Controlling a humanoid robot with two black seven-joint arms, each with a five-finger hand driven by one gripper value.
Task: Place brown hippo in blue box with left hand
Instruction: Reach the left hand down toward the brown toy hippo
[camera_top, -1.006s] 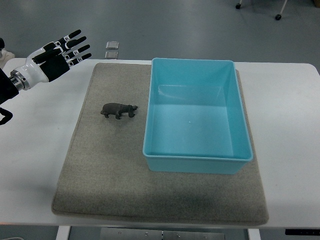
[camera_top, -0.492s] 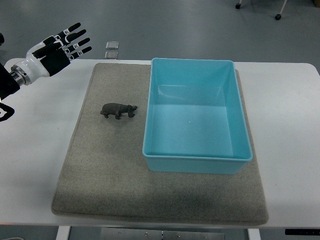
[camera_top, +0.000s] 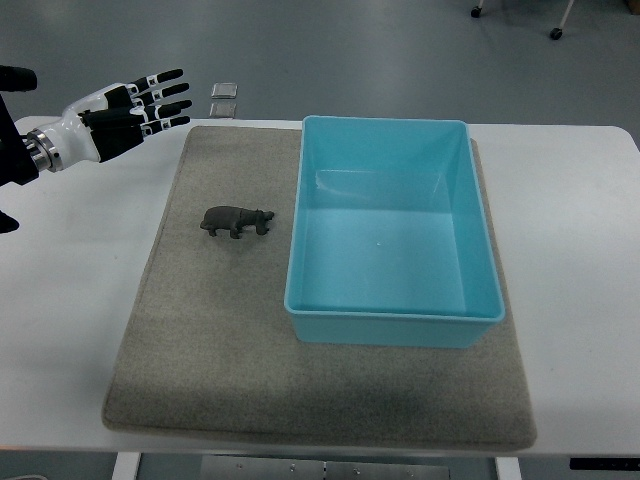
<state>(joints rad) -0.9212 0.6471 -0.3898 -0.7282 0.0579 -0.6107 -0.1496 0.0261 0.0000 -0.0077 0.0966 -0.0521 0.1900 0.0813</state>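
A small dark brown hippo (camera_top: 237, 220) stands on the grey mat (camera_top: 210, 340), just left of the light blue box (camera_top: 395, 232), its head toward the box. The box is empty. My left hand (camera_top: 135, 108) hovers over the table's far left corner, up and to the left of the hippo and well apart from it. Its black-and-white fingers (camera_top: 165, 92) are stretched out toward the right and hold nothing. No right arm shows.
The mat lies on a white table (camera_top: 580, 250). Two small square tiles (camera_top: 224, 98) lie on the floor beyond the table's far edge. Chair castors (camera_top: 556, 33) show at the top right.
My left hand has turned so the fingers point more to the right, and it has shifted slightly right. The hippo and box have not moved.
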